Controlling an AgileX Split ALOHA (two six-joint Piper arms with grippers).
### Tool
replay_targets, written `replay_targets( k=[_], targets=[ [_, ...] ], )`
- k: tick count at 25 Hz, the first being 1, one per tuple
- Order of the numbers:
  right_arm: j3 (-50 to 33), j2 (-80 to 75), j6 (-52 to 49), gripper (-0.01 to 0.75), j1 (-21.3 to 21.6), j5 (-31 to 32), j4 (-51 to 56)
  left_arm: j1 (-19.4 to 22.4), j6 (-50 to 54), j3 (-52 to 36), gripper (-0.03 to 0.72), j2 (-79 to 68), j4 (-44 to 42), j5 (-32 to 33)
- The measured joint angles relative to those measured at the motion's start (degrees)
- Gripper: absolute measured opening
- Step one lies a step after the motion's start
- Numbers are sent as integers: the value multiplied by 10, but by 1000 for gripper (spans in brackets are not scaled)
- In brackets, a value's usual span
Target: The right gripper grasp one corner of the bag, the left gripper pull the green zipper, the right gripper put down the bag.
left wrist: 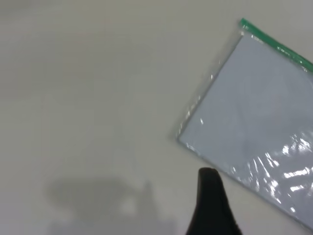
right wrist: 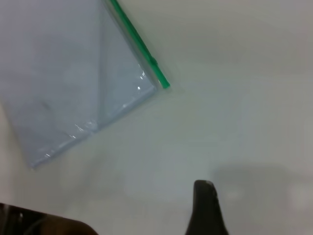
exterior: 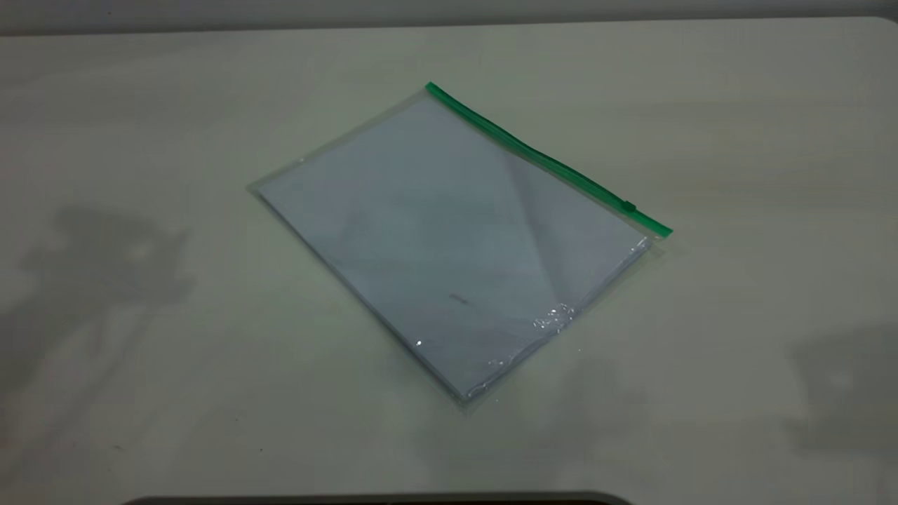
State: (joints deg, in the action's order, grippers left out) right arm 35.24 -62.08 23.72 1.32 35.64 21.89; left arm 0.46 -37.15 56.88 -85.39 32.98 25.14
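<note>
The bag point(exterior: 456, 238) lies flat mid-counter point(exterior: 140, 105), its green zipper point(exterior: 544, 158) along the far edge, while my left end effector point(left wrist: 211, 205) and right end effector point(right wrist: 205, 208) hang above the counter apart from it, their fingers open.

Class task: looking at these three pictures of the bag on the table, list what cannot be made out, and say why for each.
- Left gripper: the left wrist view shows one finger only, the rest cut off by the edge; it is open, but how wide can't be seen.
- Right gripper: same in the right wrist view.
- Both arms: outside the exterior view; only shadows show.
- Bag: print on the paper too faint.
- Zipper: whether sealed, too small.
</note>
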Motion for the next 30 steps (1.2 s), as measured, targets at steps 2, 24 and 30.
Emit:
replay_targets(
  k=[2,24,30],
  targets=[
    [0,-48,34,591,0,-29,24,-8,-38,34,577,-38,5,0],
    [99,-535,566,591,-88,-120,565,-96,-139,141,577,-171,7,24],
    [146,-627,649,591,-86,-104,639,-96,-139,141,577,-171,7,11]
  ],
)
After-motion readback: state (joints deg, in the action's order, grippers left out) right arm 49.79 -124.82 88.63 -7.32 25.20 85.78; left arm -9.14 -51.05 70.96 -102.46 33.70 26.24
